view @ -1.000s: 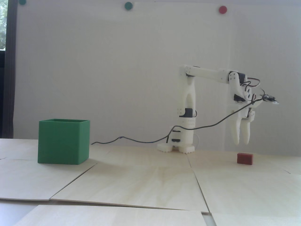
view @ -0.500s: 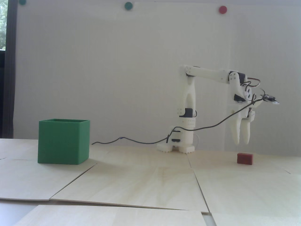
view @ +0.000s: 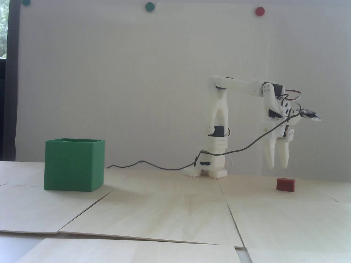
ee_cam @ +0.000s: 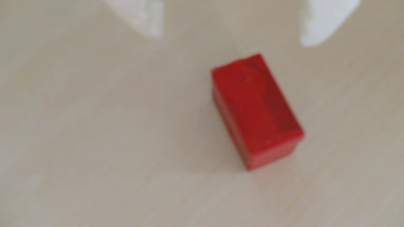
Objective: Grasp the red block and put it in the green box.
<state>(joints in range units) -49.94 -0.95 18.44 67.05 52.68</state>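
Note:
The red block (view: 285,184) lies on the pale wooden table at the right; the wrist view shows the red block (ee_cam: 256,109) lying alone on the wood. My white gripper (view: 277,166) hangs fingers-down just above and slightly left of it, apart from it. In the wrist view the gripper (ee_cam: 231,39) is open, its two white fingertips (ee_cam: 314,32) spread wide at the top edge with bare table between them. The green box (view: 74,164) stands far to the left in the fixed view, open at the top.
The arm's base (view: 208,169) stands mid-table, with a dark cable (view: 153,164) trailing left toward the box. Wooden panels (view: 164,213) with seams cover the table. Coloured round dots (view: 259,11) sit on the white wall behind.
The wrist and gripper have shifted slightly left; the block and box have stayed put.

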